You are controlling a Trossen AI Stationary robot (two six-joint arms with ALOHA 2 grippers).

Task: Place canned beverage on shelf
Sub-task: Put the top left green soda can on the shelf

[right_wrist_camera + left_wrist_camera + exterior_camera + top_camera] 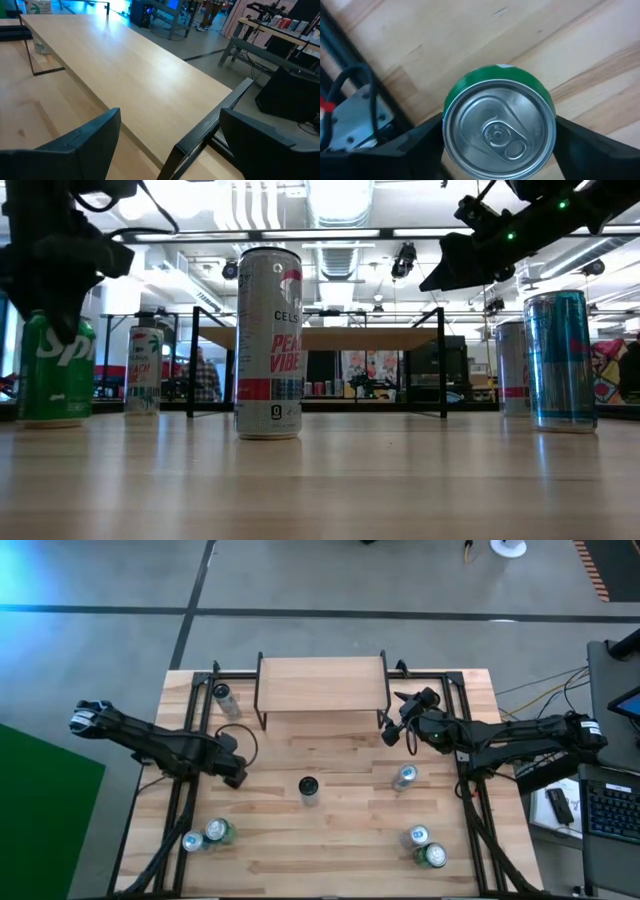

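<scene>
Tabletop [350, 840] first: w/ the left gripper [238, 776] set wide astride the green can [498, 127] standing on its left half, we'd centre, squeeze evenly & lift straight up — the shelf [322, 685] sits well beyond, right gripper [388, 732] open beside its end.

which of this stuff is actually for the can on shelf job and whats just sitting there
For the job:
- green can, between the left gripper jaws
- shelf

Lying about:
- tall white can mid-table
- can by the shelf
- right-side cans
- right gripper, waiting, open, at the shelf's end
</scene>
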